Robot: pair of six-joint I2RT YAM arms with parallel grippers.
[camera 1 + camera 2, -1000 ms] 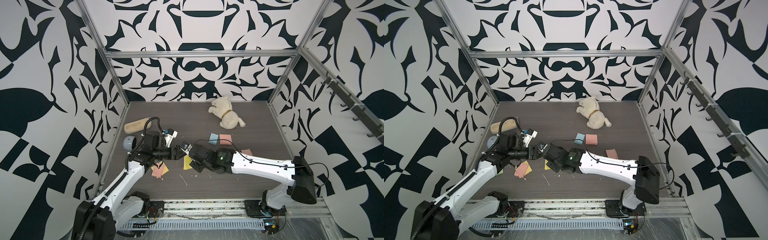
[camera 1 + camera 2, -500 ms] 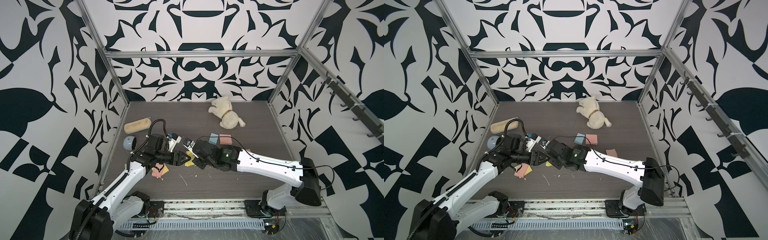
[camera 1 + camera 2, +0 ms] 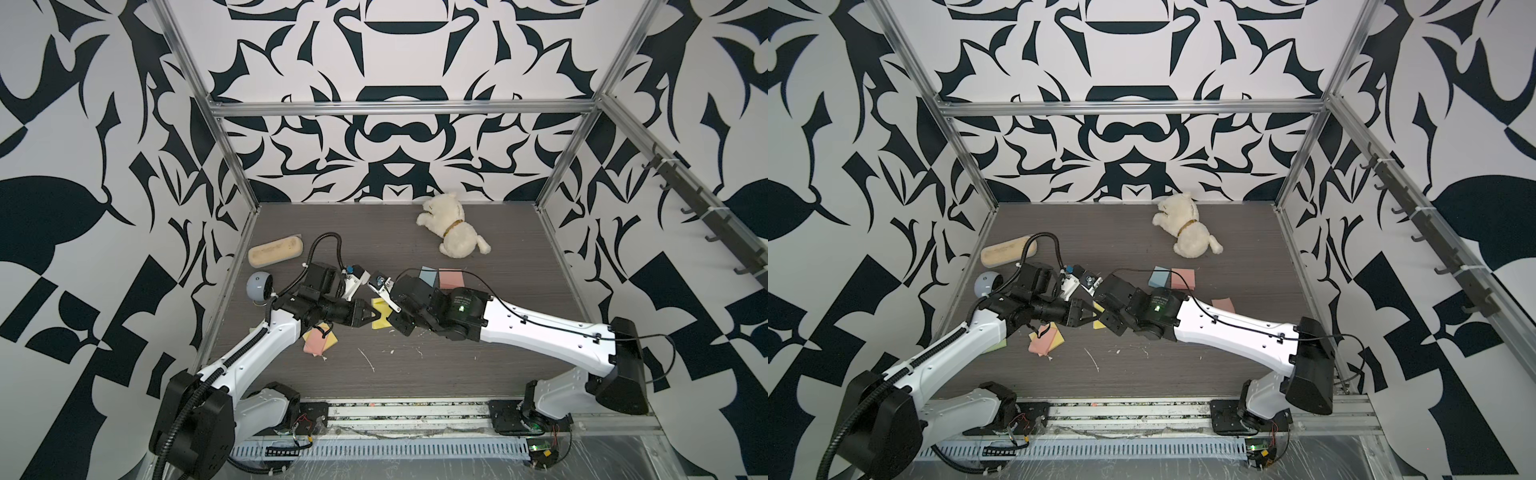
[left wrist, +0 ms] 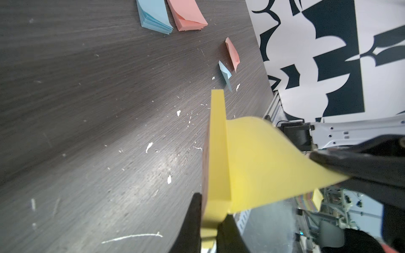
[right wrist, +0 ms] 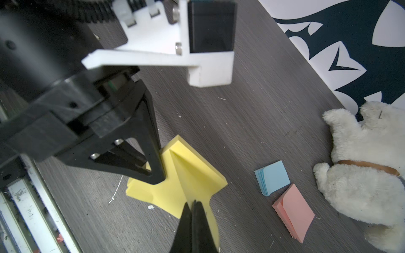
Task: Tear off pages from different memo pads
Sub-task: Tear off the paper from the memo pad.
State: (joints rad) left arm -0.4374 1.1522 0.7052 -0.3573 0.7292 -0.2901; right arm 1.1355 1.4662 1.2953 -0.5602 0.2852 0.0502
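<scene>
In both top views, the left claw (image 3: 374, 318) and the right claw (image 3: 392, 322) were tip to tip over the grey wood-grain table (image 3: 415, 374), with the square yellow memo pad (image 3: 381, 307) between them. In the left wrist view, the left claw was clamped shut on the pad's thick edge. The top yellow page (image 4: 263, 157) curled away into the right claw's closed pinch. In the right wrist view, the blue memo pad (image 5: 272, 177) and the pink memo pad (image 5: 293, 210) lay side by side on the table, near a white plush toy (image 5: 361, 164).
</scene>
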